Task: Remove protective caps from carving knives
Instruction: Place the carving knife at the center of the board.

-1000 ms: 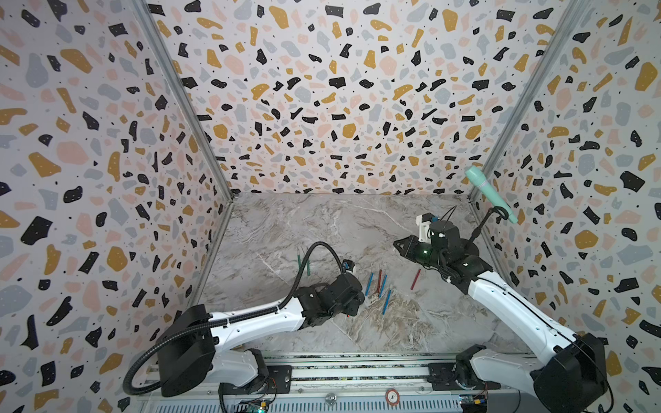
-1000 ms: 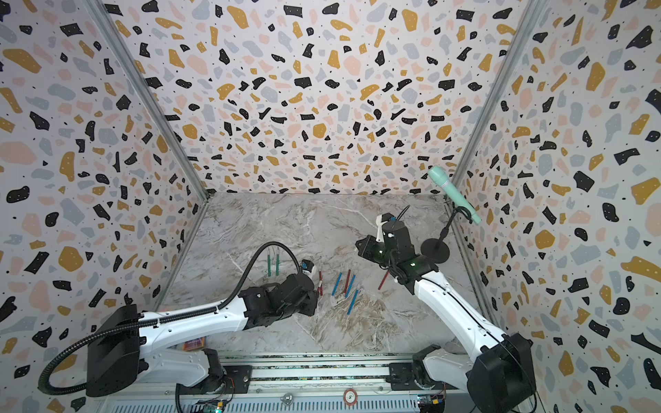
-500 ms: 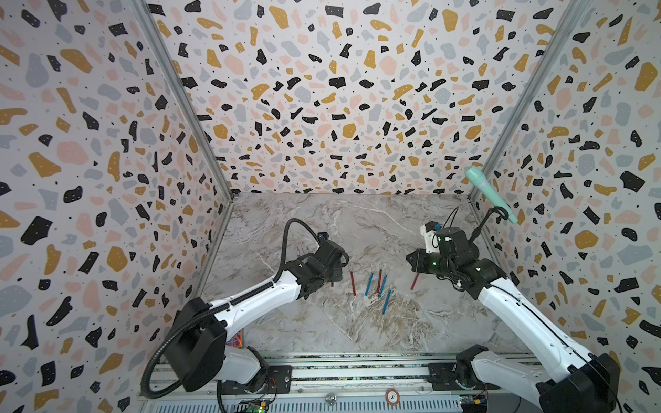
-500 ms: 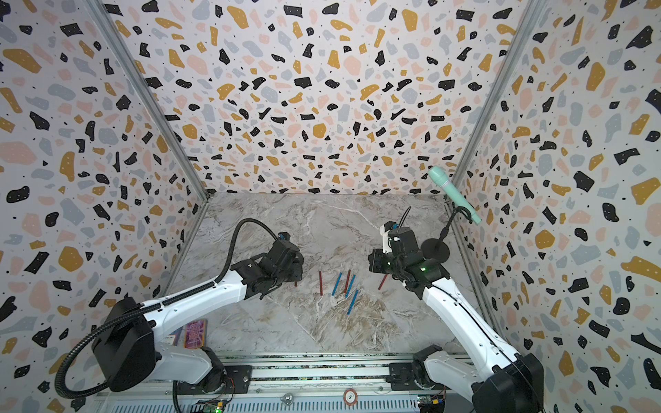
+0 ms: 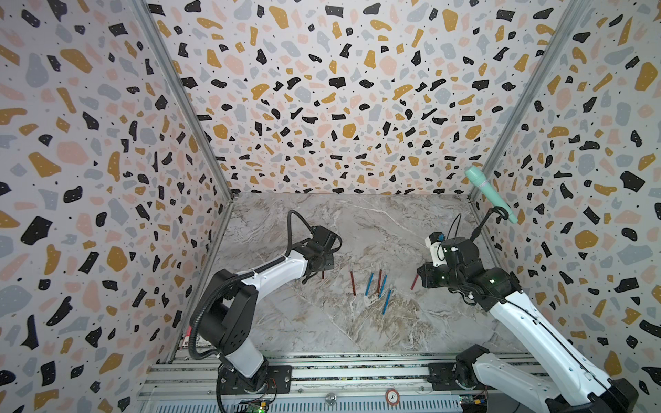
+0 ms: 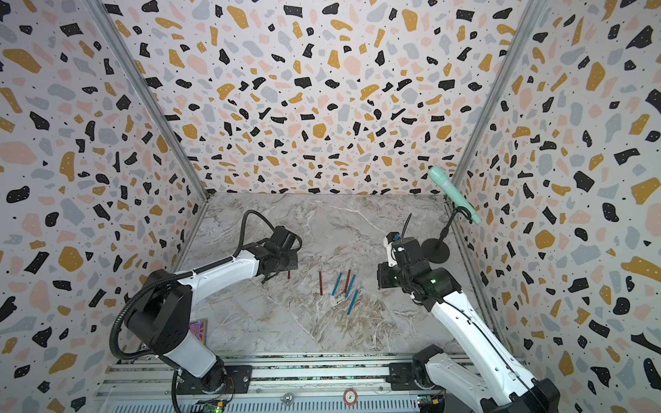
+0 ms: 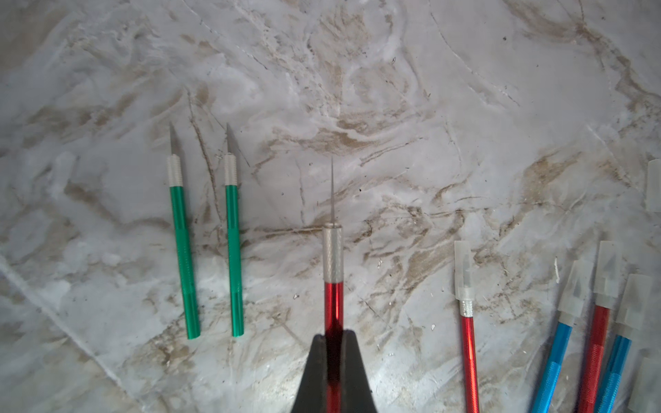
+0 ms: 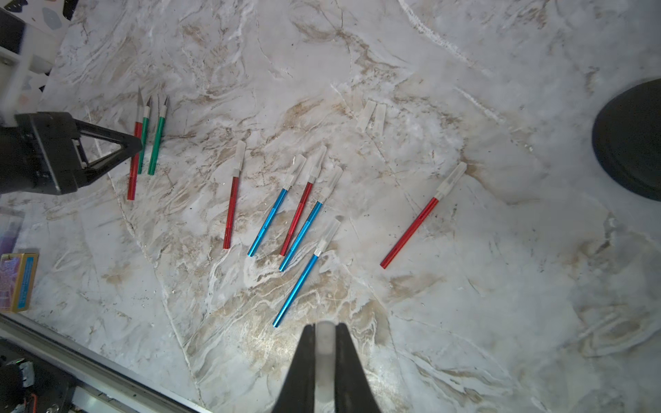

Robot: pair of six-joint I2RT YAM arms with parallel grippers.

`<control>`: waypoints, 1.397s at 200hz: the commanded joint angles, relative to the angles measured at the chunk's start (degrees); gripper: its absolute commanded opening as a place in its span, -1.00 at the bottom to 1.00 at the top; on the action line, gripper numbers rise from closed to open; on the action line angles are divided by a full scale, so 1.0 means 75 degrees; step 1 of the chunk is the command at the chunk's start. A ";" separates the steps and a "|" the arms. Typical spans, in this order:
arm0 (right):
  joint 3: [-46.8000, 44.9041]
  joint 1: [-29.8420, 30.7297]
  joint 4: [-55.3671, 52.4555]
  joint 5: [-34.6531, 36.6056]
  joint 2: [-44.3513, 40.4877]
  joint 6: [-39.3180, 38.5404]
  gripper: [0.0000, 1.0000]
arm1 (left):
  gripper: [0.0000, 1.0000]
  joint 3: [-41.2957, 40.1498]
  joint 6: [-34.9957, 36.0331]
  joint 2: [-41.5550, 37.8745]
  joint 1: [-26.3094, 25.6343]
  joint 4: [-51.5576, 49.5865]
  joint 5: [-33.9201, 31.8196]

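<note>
With two green knives (image 7: 182,250) lying bare on the table (image 7: 393,107), an uncapped red knife (image 7: 333,286) pinched in the left gripper (image 7: 333,336) just beside them, and a clear cap (image 8: 323,357) clamped in the right gripper (image 8: 324,326), count three of nine done and uncap the six capped knives (image 8: 232,211) left mid-table.

**Mint-green microphone (image 5: 488,193) tilts above marbled tabletop (image 5: 357,332)**

The microphone is clipped at a slant to a black stand. The stand's round base (image 6: 435,251) rests on the tabletop just beyond the right gripper (image 8: 324,327), on its outer side. Terrazzo-print walls (image 5: 322,89) close in three sides. Well back from the left gripper (image 7: 334,336), near the aluminium rail (image 5: 339,375), lies what appears to be a flat rainbow-coloured pack (image 8: 16,282).
</note>
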 commanded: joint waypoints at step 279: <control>-0.0881 0.0396 0.0371 0.0281 -0.1273 -0.0107 -1.00 | -1.00 0.1359 0.0861 0.2239 0.0877 -0.0195 -0.0003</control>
